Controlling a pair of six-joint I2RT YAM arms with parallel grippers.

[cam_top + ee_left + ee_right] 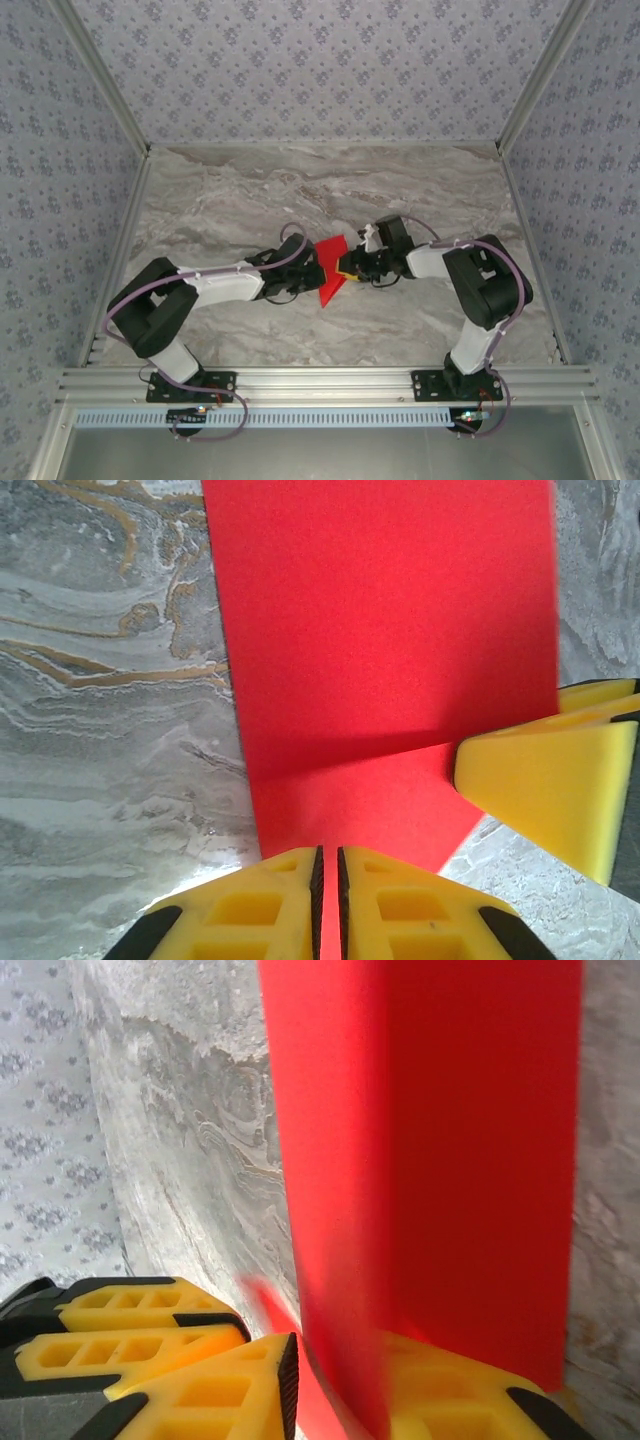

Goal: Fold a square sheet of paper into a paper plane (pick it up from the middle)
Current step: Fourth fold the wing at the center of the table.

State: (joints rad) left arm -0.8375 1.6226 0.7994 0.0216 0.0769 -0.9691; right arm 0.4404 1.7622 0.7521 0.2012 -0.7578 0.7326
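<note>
Red, thin, matte square sheet of paper [331, 268] is between my two grippers over the grey marble table [300, 190]. My left gripper [330, 854] is nearly shut by its lower edge, and my right gripper [345, 1362] is closing on an adjacent side.

Marble-look table [300, 185], floral wallpapered walls [320, 60]

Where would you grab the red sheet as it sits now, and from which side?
By an edge, coming edge-on so one finger lands on each face: the red sheet is thin and flat, with nothing to wrap. The left pincer is nearly shut by its near edge and the right pincer is closing on the adjoining side, so probably the far, free end.
</note>
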